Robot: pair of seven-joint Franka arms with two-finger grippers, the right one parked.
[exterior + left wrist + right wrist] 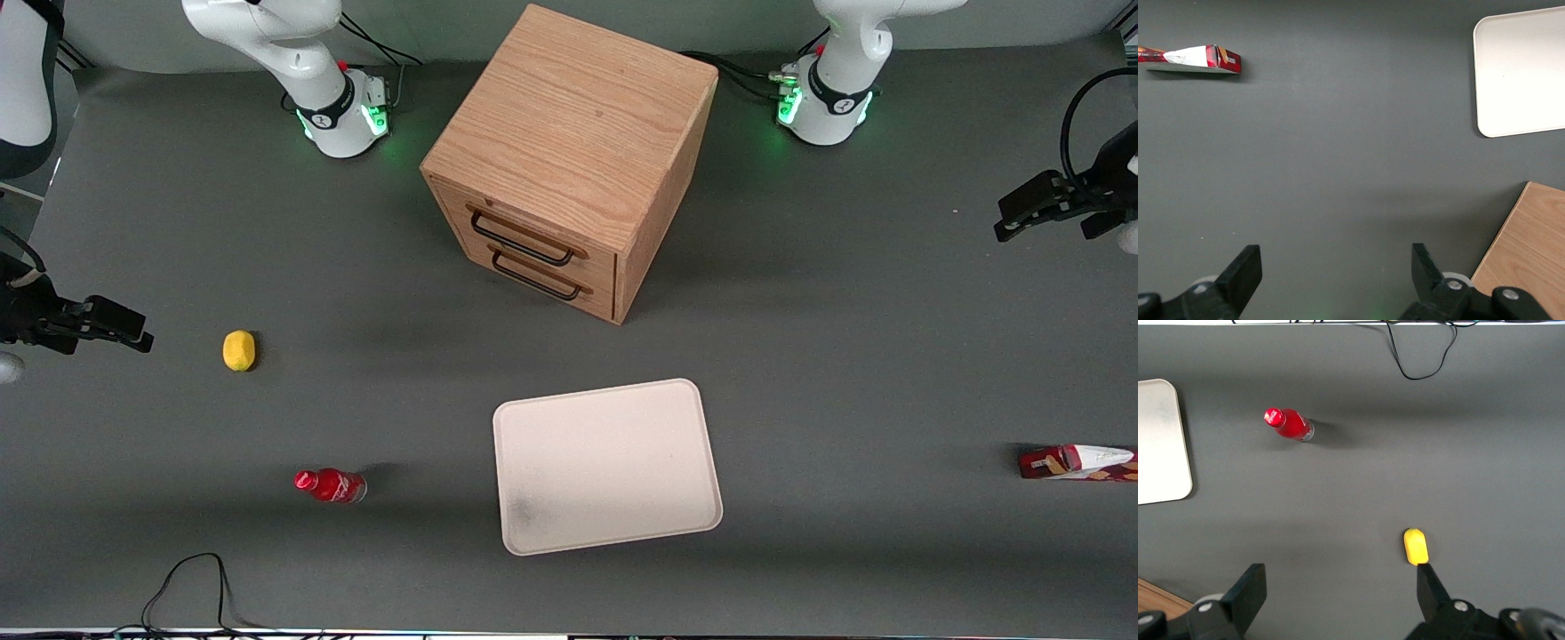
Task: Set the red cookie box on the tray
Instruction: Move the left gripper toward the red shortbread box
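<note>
The red cookie box (pixel 1076 462) (pixel 1191 59) lies flat on the dark table at the working arm's end, partly cut off by the front view's edge. The pale tray (pixel 605 467) (pixel 1521 73) rests near the table's middle, nearer the front camera than the wooden cabinet, with nothing on it. My gripper (pixel 1003 220) (pixel 1333 260) hovers above the table at the working arm's end, farther from the front camera than the box and well apart from it. It is open, with only bare table between its fingers.
A wooden two-drawer cabinet (pixel 569 160) (pixel 1528 253) stands mid-table, farther from the camera than the tray. A yellow lemon (pixel 238 350) and a small red bottle (pixel 331 485) lie toward the parked arm's end. A black cable (pixel 191 587) loops at the front edge.
</note>
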